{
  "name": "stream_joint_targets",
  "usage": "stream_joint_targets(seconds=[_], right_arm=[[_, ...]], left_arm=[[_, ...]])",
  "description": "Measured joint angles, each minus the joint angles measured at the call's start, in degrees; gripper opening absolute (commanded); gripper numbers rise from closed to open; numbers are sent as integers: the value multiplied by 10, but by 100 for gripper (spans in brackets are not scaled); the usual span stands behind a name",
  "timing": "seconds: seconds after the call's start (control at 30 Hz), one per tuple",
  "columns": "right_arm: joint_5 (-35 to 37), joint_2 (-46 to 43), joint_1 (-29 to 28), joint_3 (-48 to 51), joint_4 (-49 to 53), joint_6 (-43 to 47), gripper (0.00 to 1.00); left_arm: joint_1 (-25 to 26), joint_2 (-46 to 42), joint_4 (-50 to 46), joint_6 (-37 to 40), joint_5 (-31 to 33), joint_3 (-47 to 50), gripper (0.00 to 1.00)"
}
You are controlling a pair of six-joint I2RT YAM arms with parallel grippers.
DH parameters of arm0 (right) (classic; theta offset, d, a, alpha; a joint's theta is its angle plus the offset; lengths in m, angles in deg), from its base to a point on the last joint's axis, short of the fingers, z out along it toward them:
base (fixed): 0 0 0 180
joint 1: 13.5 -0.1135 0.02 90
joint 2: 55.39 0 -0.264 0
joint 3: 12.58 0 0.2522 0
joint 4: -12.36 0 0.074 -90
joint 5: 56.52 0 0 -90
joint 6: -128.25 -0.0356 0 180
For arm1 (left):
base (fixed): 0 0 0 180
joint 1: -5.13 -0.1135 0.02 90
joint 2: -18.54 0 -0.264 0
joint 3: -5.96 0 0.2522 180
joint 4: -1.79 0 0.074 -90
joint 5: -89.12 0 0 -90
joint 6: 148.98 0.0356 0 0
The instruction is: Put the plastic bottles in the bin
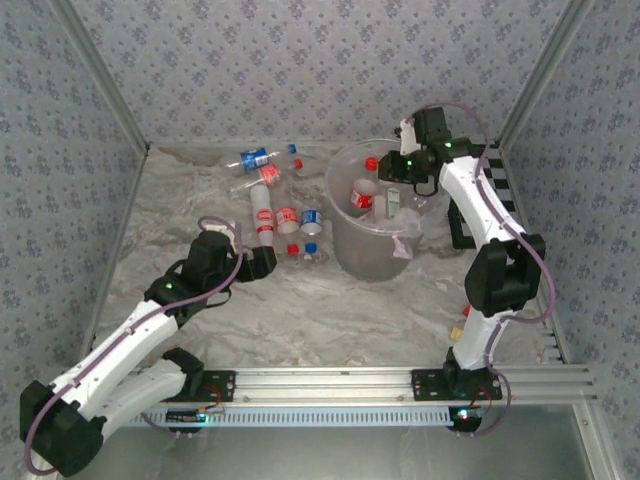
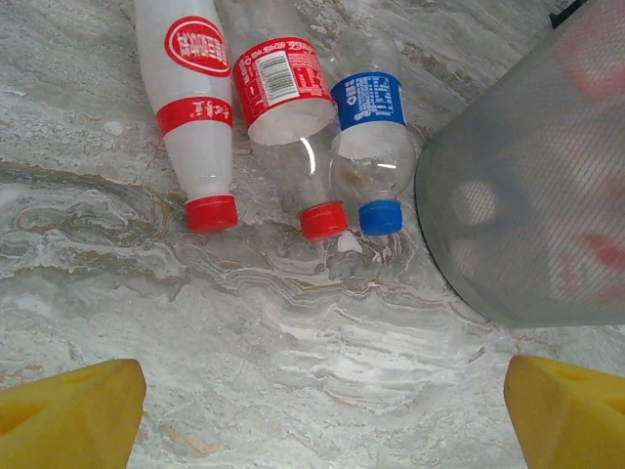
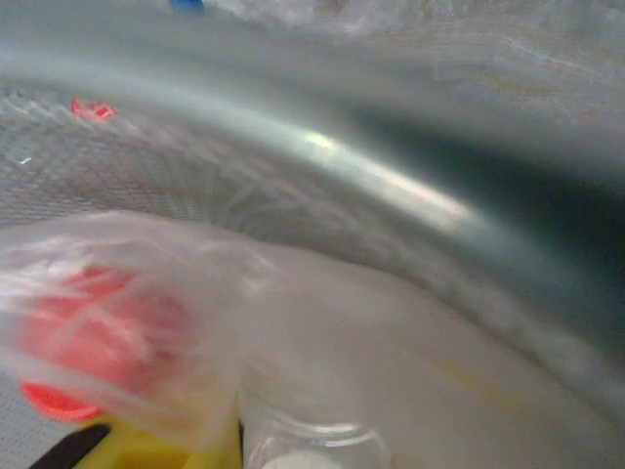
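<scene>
My left hand [image 2: 320, 415] hangs wide open and empty above the desk [image 2: 244, 342]. Three bottles [image 2: 293, 107] lie side by side just ahead, caps toward me, the blue-capped one just beside the bin [image 1: 348, 250]. My right hand [image 1: 400, 190] sits over the bin's mouth, pinched shut on a clear bottle [image 3: 312, 445]. Red-labelled bottles [image 1: 362, 193] are already inside the liner bag [image 3: 146, 293].

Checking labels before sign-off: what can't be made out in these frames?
- Right wrist view: blurred; liner bag veils a red shape, cap or label unclear.
- Right gripper: shut, but whether it holds anything is too small in the top view.
- Bin: translucent wall blurs the bottle count inside.
- Left wrist view: white bottle cut off by the top edge.
</scene>
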Motion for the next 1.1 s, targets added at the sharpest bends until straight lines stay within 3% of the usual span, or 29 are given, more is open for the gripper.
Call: stream_joint_targets(seconds=[0.1, 0.23, 0.33, 0.77, 1.1], right_arm=[[-2, -1, -1, 0, -1, 4, 46], [-7, -1, -1, -13, 29, 1, 67], [-7, -1, 0, -35, 60, 0, 74], [7, -129, 5, -53, 105, -9, 88], [5, -285, -1, 79, 79, -35, 96]], left_arm=[[-2, 5, 0, -1, -1, -1, 94], [-3, 6, 1, -1, -1, -1, 94], [-6, 15, 6, -1, -1, -1, 94], [-43, 156, 19, 0, 2, -55, 94], [-75, 351, 58, 0, 15, -141, 93]])
